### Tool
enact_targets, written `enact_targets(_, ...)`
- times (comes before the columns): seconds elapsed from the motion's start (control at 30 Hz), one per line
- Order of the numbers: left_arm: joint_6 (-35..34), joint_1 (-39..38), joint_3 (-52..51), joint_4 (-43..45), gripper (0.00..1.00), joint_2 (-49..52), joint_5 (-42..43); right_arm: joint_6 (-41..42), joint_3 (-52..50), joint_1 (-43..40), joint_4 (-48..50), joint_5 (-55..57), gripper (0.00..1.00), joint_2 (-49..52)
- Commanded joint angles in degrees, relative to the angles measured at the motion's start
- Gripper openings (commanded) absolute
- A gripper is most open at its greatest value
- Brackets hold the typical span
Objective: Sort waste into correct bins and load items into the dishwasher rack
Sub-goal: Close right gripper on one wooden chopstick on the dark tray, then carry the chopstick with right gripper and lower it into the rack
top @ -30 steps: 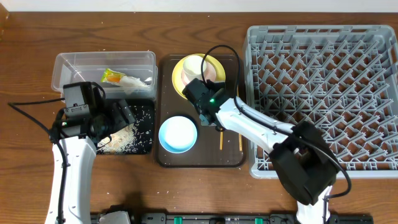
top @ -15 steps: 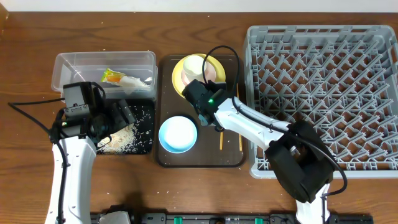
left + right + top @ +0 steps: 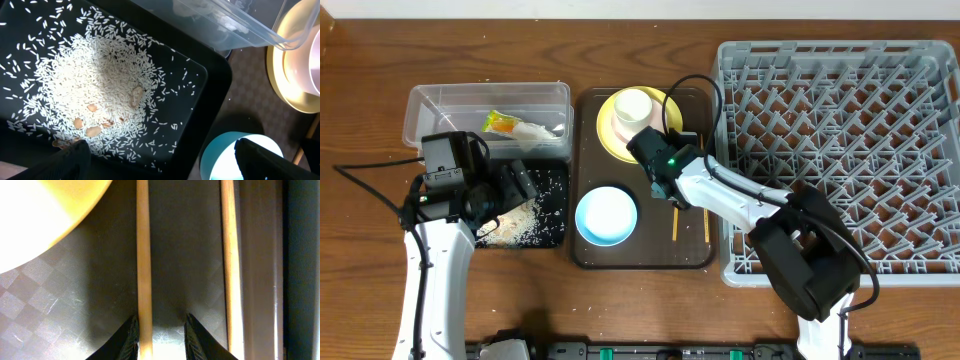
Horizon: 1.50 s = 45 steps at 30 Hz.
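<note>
Between right fingers (image 3: 125,341), one chopstick (image 3: 143,255) lengthwise, second chopstick (image 3: 228,255) parallel alongside

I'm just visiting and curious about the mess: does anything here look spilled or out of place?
The rice looks spilled: a loose heap with stray grains scattered across the black tray, a few brownish scraps mixed in. It seems to stay inside the tray. Nothing else looks askew.
</note>
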Motion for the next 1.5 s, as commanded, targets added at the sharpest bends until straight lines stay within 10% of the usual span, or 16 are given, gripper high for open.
enact_targets(0.0, 0.04, 0.2, 1.09, 0.04, 0.95, 0.11, -0.33, 0.79, -0.57, -0.52, -0.04, -0.96, 0.29, 0.63)
enact_targets(0.23, 0.04, 0.2, 1.09, 0.04, 0.95, 0.11, -0.33, 0.81, -0.57, -0.42, -1.16, -3.23, 0.32, 0.63)
enact_targets(0.87, 0.07, 0.2, 1.09, 0.02, 0.95, 0.11, -0.35, 0.85, -0.79, -0.33, -2.82, -7.8, 0.01, 0.63)
enact_targets(1.47, 0.07, 0.2, 1.09, 0.02, 0.95, 0.11, -0.35, -9.49, 0.44, -4.09, -6.82, -6.05, 0.01, -13.11)
